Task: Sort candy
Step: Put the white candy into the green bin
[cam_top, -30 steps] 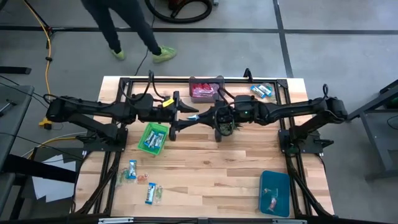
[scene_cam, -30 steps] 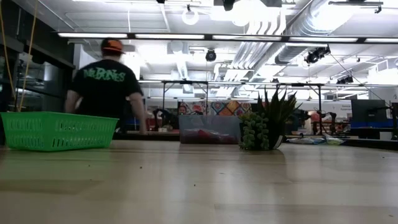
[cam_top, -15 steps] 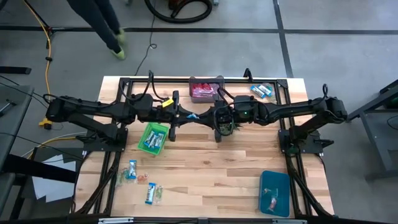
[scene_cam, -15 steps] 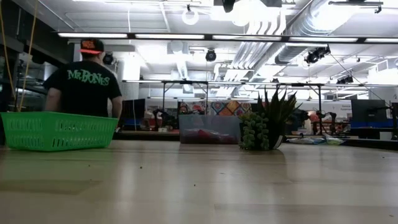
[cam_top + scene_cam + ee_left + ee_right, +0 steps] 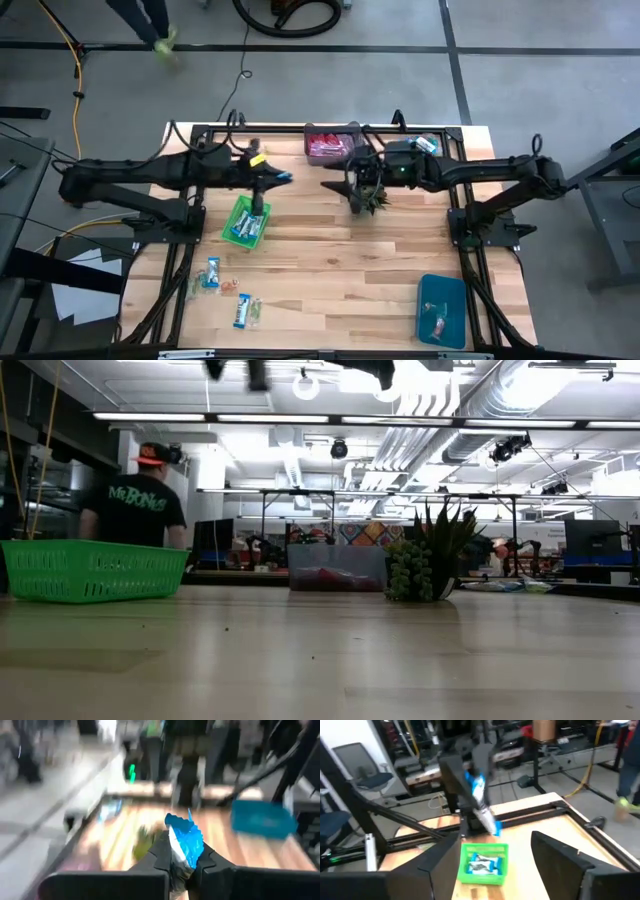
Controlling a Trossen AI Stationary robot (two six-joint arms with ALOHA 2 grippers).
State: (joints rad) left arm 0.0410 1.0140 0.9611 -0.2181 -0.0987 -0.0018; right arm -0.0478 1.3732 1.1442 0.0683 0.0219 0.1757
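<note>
**One blue sweet held over the table, headed for the green basket**

One blue-and-white candy [image 5: 184, 842] sits clamped between the fingers of the left gripper [image 5: 278, 180], up in the air above the far half of the table [image 5: 330, 270]. The wrapper pokes out past the fingertips, so the grip is on one end only — enough to carry it, likely not enough to survive a bump. The green basket [image 5: 246, 222] lies just beside and below that gripper, and it already holds sweets in the same blue-and-white wrapping, which is probably why the arm hangs where it does: a short move over the rim and a release would finish this piece.

The right gripper [image 5: 332, 184] faces it from a little way off, its fingers spread apart and holding nothing. It hovers near the small spiky plant [image 5: 375, 200].

The other sweets are spread around by colour. Pink ones fill the clear box [image 5: 330, 145] at the far edge, a few blue ones [image 5: 421, 146] lie loose at the far right corner, and a scatter of loose candy [image 5: 228, 290] waits near the front left. The teal bin [image 5: 442, 310] at the front right holds what looks like one or two pieces.

Beyond the table, a person [image 5: 135, 500] in a dark shirt stands with their back turned.
</note>
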